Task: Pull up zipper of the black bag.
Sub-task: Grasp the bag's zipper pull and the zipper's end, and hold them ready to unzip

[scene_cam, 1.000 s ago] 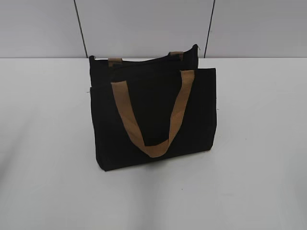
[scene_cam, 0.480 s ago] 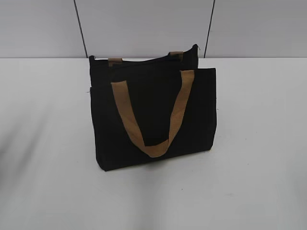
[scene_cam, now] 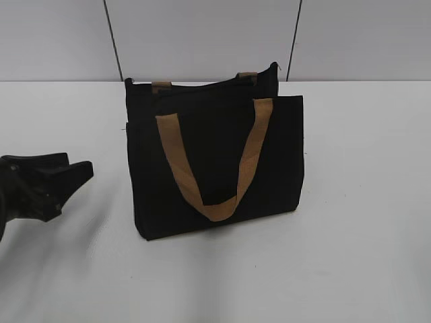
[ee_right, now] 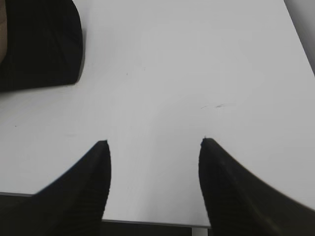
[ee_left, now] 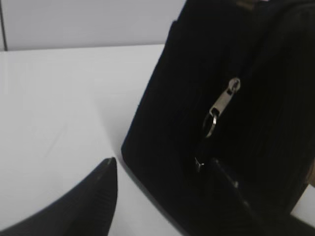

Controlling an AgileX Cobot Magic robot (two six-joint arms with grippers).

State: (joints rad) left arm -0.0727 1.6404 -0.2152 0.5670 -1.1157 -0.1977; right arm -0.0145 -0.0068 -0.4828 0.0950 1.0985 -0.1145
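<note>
Your left claw [ee_left: 162, 169] is spread, empty, low in the wrist frame. The black bag [scene_cam: 215, 161] stands mid-frame on the bench [scene_cam: 363, 202]. Centre on the zipper [ee_left: 222, 105] pull before pinching.
</note>
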